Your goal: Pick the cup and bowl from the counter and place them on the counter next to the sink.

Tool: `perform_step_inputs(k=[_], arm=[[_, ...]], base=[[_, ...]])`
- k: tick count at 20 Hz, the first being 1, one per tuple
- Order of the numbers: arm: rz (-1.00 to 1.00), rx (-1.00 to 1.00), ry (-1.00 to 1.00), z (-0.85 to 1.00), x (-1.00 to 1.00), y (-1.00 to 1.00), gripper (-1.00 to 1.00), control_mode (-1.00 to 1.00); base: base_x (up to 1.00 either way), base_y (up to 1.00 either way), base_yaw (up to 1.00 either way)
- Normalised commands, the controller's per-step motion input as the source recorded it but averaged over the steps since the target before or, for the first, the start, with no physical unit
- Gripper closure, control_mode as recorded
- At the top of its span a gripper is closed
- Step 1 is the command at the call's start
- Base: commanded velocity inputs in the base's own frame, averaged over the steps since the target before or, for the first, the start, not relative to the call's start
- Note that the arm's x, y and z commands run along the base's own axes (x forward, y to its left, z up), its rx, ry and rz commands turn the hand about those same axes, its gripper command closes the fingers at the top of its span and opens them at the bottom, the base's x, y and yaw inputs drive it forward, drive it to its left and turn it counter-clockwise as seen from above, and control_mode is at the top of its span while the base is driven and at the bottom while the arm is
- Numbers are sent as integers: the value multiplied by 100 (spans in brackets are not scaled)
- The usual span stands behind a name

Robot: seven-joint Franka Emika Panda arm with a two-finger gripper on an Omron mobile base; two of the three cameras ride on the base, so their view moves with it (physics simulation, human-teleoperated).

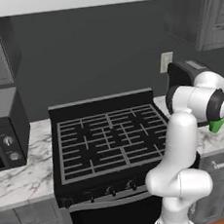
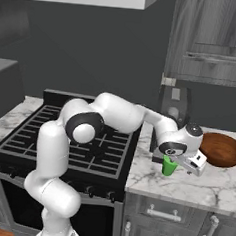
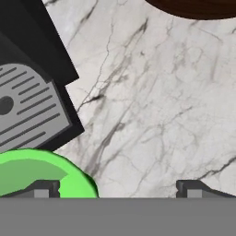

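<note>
The small green cup stands upright on the white marble counter, right of the stove and in front of a dark coffee machine. My gripper hangs open just above the counter, close beside the cup on its right. In the hand view the cup sits at the lower left. One fingertip is over the cup's rim, and the other is over bare marble. The wide reddish-brown bowl rests on the counter further right, apart from the gripper; its edge shows at the top of the hand view. The sink is out of view.
A black stove with grates fills the middle. The dark coffee machine stands against the wall behind the cup, its grey drip tray close to it. A microwave sits at the far left. Open marble lies between cup and bowl.
</note>
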Motion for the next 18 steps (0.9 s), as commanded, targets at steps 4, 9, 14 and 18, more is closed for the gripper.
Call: perform_step_inputs(k=[4,9,14,18], arm=[[0,0,0,0,0,2,100,-100],[0,0,0,0,0,3,100,-100],[0,0,0,0,0,0,100,-100],[2,1,-4,10,-4,0,100,-100]], base=[[0,0,0],[0,0,0],[0,0,0],[0,0,0]])
